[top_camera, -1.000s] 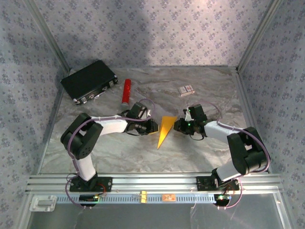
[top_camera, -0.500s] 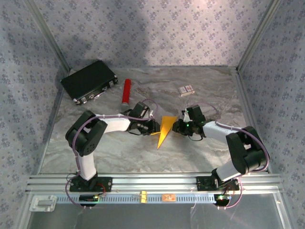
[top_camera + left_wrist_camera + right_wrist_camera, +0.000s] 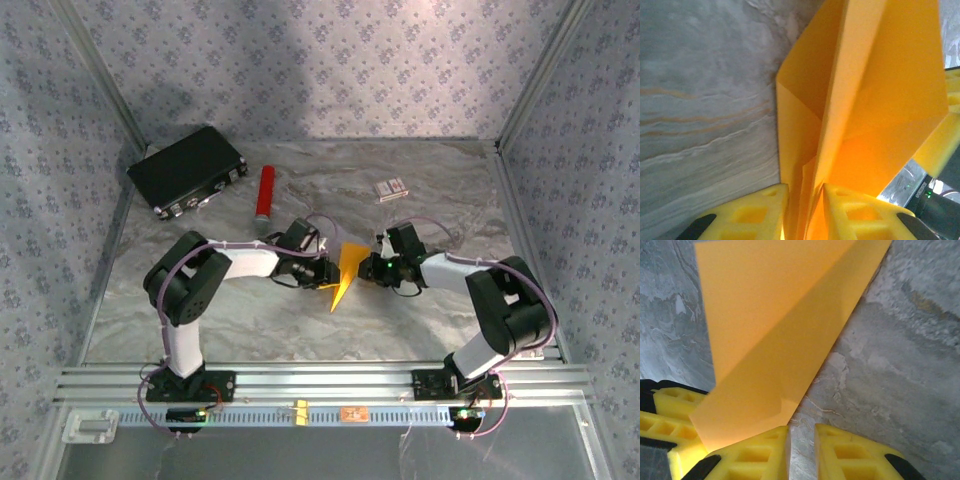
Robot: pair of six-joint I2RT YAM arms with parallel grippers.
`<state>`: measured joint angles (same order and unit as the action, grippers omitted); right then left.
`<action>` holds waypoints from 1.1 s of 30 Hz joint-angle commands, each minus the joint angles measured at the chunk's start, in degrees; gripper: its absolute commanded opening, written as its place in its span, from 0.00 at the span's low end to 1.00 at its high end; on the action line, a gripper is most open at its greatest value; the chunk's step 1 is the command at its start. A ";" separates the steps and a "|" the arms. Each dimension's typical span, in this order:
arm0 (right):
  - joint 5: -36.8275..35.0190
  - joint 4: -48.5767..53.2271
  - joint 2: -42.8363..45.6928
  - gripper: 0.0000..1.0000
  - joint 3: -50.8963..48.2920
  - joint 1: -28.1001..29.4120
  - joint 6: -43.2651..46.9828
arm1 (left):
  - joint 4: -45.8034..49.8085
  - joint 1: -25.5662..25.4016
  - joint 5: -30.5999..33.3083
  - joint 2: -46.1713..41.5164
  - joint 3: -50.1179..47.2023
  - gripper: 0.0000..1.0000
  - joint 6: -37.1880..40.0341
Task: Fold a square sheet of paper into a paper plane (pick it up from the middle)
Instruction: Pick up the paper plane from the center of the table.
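Count: 1 plane (image 3: 346,270), 2 arms, 1 black case (image 3: 187,170), 1 red cylinder (image 3: 265,192), 1 small box (image 3: 392,189).

Plane: orange-yellow, folded to a narrow dart, mid-table (image 3: 250,320) between the two grippers. The nose points toward the near edge and the wide end sits away from it. Several fold layers and creases show in the left wrist view.

Left gripper (image 3: 805,188): jaws part open around the plane. The folded layers run straight down between the two yellow fingers (image 3: 760,207). In the top view it sits against the plane's left edge.

Right gripper (image 3: 801,430): jaws almost together with nothing in them, and marble shows through the slit. The plane's corner lies just above the left-hand finger (image 3: 755,450) in that view. I can't tell whether they touch. In the top view it sits just beside the plane's right edge.

Case is at the far left corner, with the cylinder just right of it and lying along the table's depth. The box is far centre-right, well apart from the plane.

Writing: box print is red on white, too small to read. The plane is plain.
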<state>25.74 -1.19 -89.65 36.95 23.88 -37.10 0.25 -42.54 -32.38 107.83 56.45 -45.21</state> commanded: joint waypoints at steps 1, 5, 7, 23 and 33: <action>1.50 -0.86 -1.37 0.20 0.84 0.29 -0.87 | 0.78 -0.69 -1.46 1.20 1.74 0.24 1.04; 2.10 -1.34 -2.14 0.20 0.54 0.35 -0.87 | 0.38 -0.89 -1.46 1.46 1.74 0.24 0.75; 2.33 -1.49 -2.38 0.20 0.38 0.38 -0.86 | 0.39 -0.93 -1.65 1.50 1.82 0.24 0.85; 3.25 -2.83 -3.08 0.20 -0.20 0.21 -1.00 | -3.40 -1.18 -3.65 1.53 1.94 0.20 -0.09; 3.52 -4.22 -2.86 0.20 -0.93 -0.21 -1.92 | -1.55 -1.66 -1.18 -1.20 2.42 0.12 1.71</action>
<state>28.01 -3.70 -91.72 36.75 23.88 -38.02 -2.72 -43.42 -34.39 109.23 57.47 -45.04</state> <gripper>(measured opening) 0.198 0.125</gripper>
